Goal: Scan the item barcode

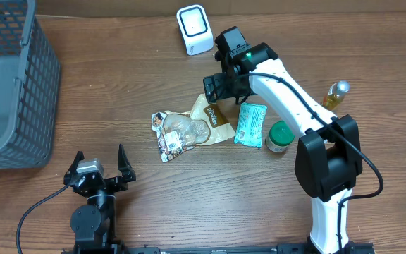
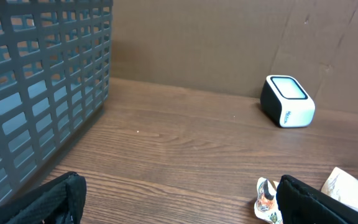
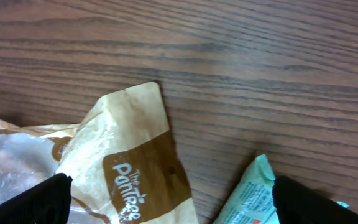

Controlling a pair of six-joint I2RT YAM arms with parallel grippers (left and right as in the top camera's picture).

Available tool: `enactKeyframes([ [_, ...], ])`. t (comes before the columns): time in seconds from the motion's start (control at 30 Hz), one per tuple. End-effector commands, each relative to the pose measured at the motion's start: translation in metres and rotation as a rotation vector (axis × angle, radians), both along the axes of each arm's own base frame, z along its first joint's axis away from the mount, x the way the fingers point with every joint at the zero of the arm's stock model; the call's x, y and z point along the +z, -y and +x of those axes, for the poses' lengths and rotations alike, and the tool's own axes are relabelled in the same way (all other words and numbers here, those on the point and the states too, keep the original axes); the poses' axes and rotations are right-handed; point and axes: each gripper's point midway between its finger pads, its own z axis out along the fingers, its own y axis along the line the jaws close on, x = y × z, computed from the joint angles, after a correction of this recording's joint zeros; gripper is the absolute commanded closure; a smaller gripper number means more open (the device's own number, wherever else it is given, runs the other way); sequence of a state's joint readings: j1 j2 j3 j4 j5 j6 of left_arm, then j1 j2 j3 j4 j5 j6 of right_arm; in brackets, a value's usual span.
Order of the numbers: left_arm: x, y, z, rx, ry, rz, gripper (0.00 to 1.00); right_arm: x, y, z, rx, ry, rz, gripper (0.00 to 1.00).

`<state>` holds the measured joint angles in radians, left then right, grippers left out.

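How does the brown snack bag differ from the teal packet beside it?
The brown snack bag is tan and brown with white lettering; the teal packet is light green-blue. The bag is wider and crumpled; the packet is smaller and lies flat. Both rest on the wooden table, close together.

A tan-and-brown paper pouch [image 3: 135, 155] with white lettering lies flat on the dark wood-grain desk [image 3: 229, 56]. Just beside its lower right edge a mint-green plastic packet [image 3: 250, 194] pokes into view, and the end effector's [image 3: 171, 180] two black fingers [image 3: 23, 202] stand wide apart in the bottom corners.
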<state>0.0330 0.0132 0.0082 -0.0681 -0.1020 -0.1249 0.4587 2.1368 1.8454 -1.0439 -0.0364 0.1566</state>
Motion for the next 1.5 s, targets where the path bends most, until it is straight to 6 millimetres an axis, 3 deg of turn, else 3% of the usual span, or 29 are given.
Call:
enactKeyframes([
  [0.0, 0.001, -0.002, -0.001, 0.011, 0.009, -0.010, 0.00, 0.024, -0.020, -0.010, 0.043, 0.050, 0.021, 0.00],
  [0.13, 0.001, -0.002, -0.001, 0.011, 0.009, -0.010, 0.00, 0.056, -0.043, -0.025, 0.099, 0.110, 0.056, 0.00],
  [0.3, 0.001, -0.002, -0.001, 0.012, 0.009, -0.010, 0.00, 0.091, -0.052, -0.036, 0.127, 0.174, 0.096, 0.00],
  [0.67, 0.001, -0.002, -0.001, 0.011, 0.009, -0.010, 0.00, 0.177, -0.041, -0.053, 0.125, 0.339, 0.192, 0.00],
  [0.9, 0.001, -0.002, -0.001, 0.011, 0.009, -0.010, 0.00, 0.240, -0.025, -0.075, 0.122, 0.466, 0.266, 0.00],
  [1.17, 0.001, -0.002, -0.001, 0.011, 0.009, -0.009, 0.00, 0.312, 0.026, -0.097, 0.045, 0.639, 0.334, 0.00],
  [1.23, 0.001, -0.002, -0.001, 0.011, 0.009, -0.010, 0.00, 0.346, 0.060, -0.113, -0.014, 0.735, 0.357, 0.00],
  [1.47, 0.001, -0.002, -0.001, 0.011, 0.009, -0.010, 0.01, 0.402, 0.122, -0.161, -0.126, 0.923, 0.382, 0.00],
])
